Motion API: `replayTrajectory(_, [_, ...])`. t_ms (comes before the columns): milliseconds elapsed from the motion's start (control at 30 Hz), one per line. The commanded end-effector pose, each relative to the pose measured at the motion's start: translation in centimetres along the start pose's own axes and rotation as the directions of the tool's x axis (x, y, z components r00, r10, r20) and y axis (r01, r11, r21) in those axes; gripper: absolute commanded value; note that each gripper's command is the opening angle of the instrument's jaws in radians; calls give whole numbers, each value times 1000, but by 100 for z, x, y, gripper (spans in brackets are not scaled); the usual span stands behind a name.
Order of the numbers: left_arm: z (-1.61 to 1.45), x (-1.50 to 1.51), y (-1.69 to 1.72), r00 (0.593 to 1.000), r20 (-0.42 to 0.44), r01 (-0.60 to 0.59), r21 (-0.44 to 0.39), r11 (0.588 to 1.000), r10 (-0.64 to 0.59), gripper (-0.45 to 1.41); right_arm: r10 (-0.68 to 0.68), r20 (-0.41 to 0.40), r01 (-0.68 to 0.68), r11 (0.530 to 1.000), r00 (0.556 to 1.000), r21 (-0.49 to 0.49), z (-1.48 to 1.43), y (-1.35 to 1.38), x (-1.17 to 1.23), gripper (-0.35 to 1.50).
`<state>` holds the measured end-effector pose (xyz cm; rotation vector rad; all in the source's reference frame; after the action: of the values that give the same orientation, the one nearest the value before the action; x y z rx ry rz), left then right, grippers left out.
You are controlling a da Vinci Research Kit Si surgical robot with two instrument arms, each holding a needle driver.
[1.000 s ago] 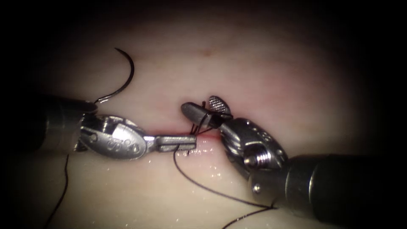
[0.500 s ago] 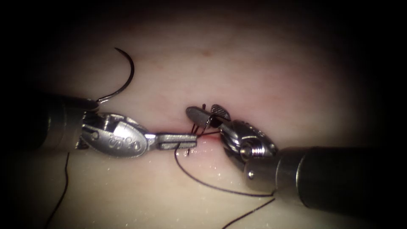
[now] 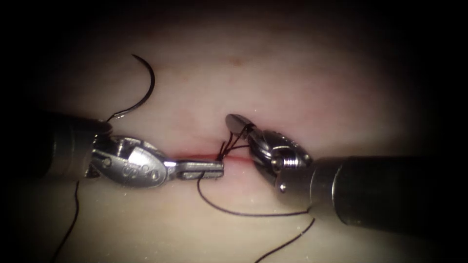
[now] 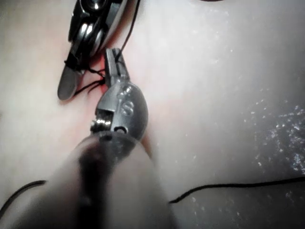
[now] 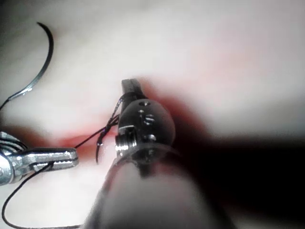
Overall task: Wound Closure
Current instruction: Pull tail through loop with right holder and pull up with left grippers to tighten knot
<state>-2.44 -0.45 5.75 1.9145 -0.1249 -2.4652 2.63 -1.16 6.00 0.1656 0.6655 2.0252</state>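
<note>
The curved needle [image 3: 146, 90] lies free on the tissue [image 3: 273, 73] left of the cut [image 3: 195, 157], held by neither tool and not in the tissue. My left tool [image 3: 219, 168] lies along the cut, jaws shut on the thread [image 3: 243, 214] just beside the knot [image 3: 222, 156]. My right tool [image 3: 232, 120] comes in from the right, jaws shut on the short strands that rise from the knot. In the left wrist view the left tool [image 4: 113, 59] meets the right tool [image 4: 66, 88] at the knot. The right wrist view has the right tool [image 5: 129, 87], the left tool [image 5: 71, 155] and the needle [image 5: 45, 57].
A long loop of thread [image 3: 214, 204] sags below the cut toward the right shaft [image 3: 380, 195]. Another strand [image 3: 73, 219] trails down past the left shaft [image 3: 63, 146]. Red fluid [image 5: 86, 140] stains the tissue along the cut.
The right tool's jaws, open around the strands at the knot, have closed on them. Its shaft has shifted upward slightly. The left tool and needle have stayed put.
</note>
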Motion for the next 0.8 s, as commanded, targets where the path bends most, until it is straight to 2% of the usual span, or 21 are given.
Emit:
replayTrajectory(33, [6,-5,4,1000,-2,1,-1,1000,-1,-45,0,8,0,1000,1000,-4,4,-2,-7,-35])
replayTrajectory(333, [-8,-8,-6,1000,-3,0,-8,1000,0,-45,-20,-4,21,997,1000,79,-15,-15,-5,-35])
replayTrajectory(633, [-11,-16,-19,1000,-3,27,-8,1000,-27,-45,-144,-110,162,971,984,174,-46,-32,-4,-35])
replayTrajectory(800, [-11,-20,-31,999,-4,45,-9,999,-45,-45,-175,-133,200,958,976,207,-55,-36,-7,-35])
